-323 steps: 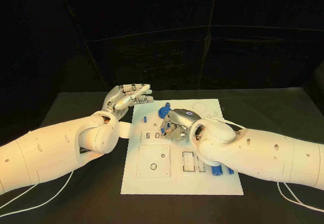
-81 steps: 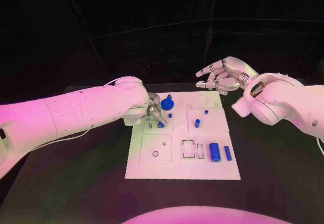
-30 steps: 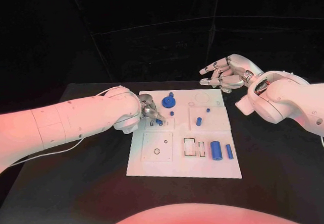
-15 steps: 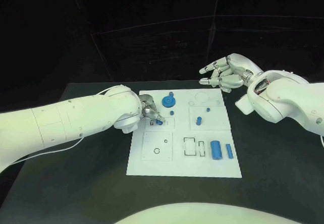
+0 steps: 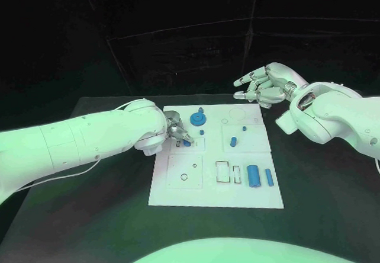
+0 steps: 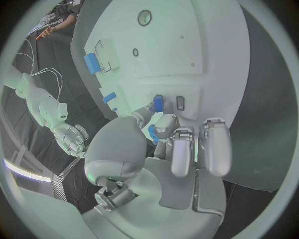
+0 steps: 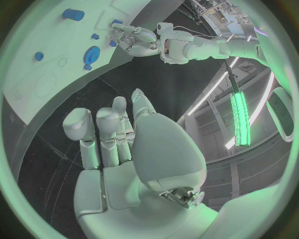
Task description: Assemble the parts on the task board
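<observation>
Parts lie scattered on the task board (image 5: 212, 189); the left hand (image 5: 176, 131) pinches one small blue part (image 6: 157, 103) at its slot. It should press straight down, gently. Right hand (image 5: 263, 86) hovers empty, fingers curled.

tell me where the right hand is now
In the head view the right hand hangs empty, fingers curled, off the task board's far right corner.
</observation>
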Available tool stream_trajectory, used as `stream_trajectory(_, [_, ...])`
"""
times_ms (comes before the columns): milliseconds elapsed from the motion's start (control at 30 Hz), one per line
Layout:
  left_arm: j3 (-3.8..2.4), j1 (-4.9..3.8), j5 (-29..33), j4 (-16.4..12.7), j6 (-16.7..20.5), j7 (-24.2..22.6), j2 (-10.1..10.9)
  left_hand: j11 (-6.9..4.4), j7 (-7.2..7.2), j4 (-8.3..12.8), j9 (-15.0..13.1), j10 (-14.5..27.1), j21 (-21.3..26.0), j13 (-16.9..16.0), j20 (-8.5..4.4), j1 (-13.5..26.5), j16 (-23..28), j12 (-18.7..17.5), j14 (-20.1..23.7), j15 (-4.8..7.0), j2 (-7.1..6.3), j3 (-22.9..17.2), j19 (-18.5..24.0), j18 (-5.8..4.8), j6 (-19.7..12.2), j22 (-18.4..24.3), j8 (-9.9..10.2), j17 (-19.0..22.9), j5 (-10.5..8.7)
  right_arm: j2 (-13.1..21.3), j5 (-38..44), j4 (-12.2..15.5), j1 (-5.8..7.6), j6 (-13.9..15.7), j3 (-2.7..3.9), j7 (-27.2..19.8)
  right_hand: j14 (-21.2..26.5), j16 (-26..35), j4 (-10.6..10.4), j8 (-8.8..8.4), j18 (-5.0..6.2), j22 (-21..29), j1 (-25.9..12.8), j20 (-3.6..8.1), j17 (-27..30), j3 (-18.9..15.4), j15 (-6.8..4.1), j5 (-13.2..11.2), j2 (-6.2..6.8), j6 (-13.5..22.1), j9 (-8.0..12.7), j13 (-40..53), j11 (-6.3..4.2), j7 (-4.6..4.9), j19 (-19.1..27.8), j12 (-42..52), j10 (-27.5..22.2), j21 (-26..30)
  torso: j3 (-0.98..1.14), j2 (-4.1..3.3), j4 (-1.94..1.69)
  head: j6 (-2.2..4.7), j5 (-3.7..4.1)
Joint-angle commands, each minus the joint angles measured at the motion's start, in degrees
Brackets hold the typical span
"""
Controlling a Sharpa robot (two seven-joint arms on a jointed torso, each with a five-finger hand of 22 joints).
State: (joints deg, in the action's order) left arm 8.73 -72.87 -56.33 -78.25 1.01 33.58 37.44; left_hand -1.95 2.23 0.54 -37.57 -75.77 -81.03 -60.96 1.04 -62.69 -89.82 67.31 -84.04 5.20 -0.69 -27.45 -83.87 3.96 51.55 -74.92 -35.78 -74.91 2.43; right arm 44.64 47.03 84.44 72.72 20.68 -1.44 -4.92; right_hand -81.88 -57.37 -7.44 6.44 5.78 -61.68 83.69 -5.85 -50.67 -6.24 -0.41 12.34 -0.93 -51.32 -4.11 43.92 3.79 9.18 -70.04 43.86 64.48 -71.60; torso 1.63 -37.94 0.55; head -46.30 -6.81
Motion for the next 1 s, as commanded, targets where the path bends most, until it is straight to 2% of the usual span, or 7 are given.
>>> stream_trajectory(33, [0.12, 0.16, 0.39, 0.52, -1.99, 0.73, -0.46, -0.03, -0.17, 1.96, -0.27, -0.43, 0.08, -0.22, -0.2, 1.21, -0.18, 0.47, -5.96, 0.17, -0.2, -2.1, -1.5, -0.94, 0.45, -0.59, -0.49, -15.09, 0.3, -0.07, 0.1, 0.05, 0.11, -0.37, 0.05, -0.47, -0.12, 0.34, 0.19, 0.35, 0.75, 0.07, 0.66, 0.0, 0.01, -0.03, -0.15, 0.25, 0.05, 0.38, 0.06, -0.09, 0.05, -0.08, 0.27, -0.39, -0.55, 0.31, 0.05, -0.01, 0.03, -0.02, -0.04])
stream_trajectory(267, [0.12, 0.14, 0.44, 1.47, -2.42, 0.79, -1.21, -0.2, -0.37, 0.79, -0.65, -0.59, -0.05, -0.52, -0.34, 2.43, -0.18, 0.78, -5.96, 0.33, -0.53, -0.6, -1.59, -0.98, 0.77, -0.84, -0.86, -15.09, 0.3, -0.09, 0.1, 0.06, 0.11, -0.42, 0.04, -0.48, -0.14, 0.32, 0.17, 0.35, 0.73, 0.01, 0.61, 0.0, -0.04, -0.06, -0.14, 0.21, 0.04, 0.4, 0.06, -0.13, 0.06, -0.07, 0.21, -0.42, -0.56, 0.27, 0.06, 0.01, -0.02, -0.06, 0.05])
stream_trajectory(467, [0.11, 0.14, 0.45, 2.15, -2.91, 0.91, -1.82, -0.33, -0.53, 0.33, -0.92, -0.71, -0.08, -0.74, -0.44, 2.73, -0.18, 0.99, -5.96, 0.45, -0.62, 0.21, -1.61, -0.99, 1.02, -0.93, -1.14, -15.09, 0.3, -0.16, 0.1, 0.07, 0.11, -0.45, 0.04, -0.51, -0.14, 0.32, 0.17, 0.35, 0.73, 0.01, 0.61, 0.0, -0.04, -0.06, -0.14, 0.21, 0.04, 0.4, 0.06, -0.13, 0.06, -0.07, 0.21, -0.42, -0.56, 0.27, 0.04, 0.0, 0.08, -0.07, 0.08])
stream_trajectory(1000, [0.11, 0.13, 0.45, 3.02, -3.21, 1.09, -2.31, -0.71, -0.99, -0.78, -1.91, -1.06, -0.2, -1.26, -0.73, 3.68, -0.18, 1.52, -5.96, 0.76, -1.47, 3.14, -1.71, -1.04, 1.9, -1.23, -2.32, -15.09, 0.3, -0.26, 0.1, 0.03, 0.11, -1.31, 0.04, -0.44, -0.2, 0.38, -0.04, 0.33, 0.73, 0.05, 0.23, -0.01, -0.14, -0.33, -0.1, 0.04, -0.02, 0.49, 0.08, -0.19, 0.12, -0.02, 0.17, -0.39, -0.54, 0.35, -0.02, 0.0, -0.07, -0.11, 0.29])
